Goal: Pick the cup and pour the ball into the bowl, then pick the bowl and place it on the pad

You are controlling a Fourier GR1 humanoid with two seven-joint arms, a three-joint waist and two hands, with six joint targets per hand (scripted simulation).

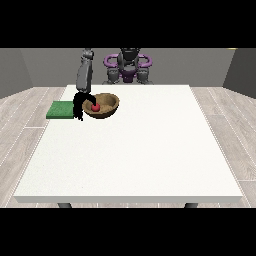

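1. Bowl [102, 106], brown, sits just beside the hand at the view's left [80, 104], on its camera-right side, rim touching the hand.
2. Red ball [95, 107] lies inside bowl, close to the fingers.
3. Hand hangs down from the grey arm [84, 75]; one finger curls over the bowl rim, not yet pinching it.
4. Green pad [61, 110] lies on the other side of hand, at the white desk [135, 160] edge.
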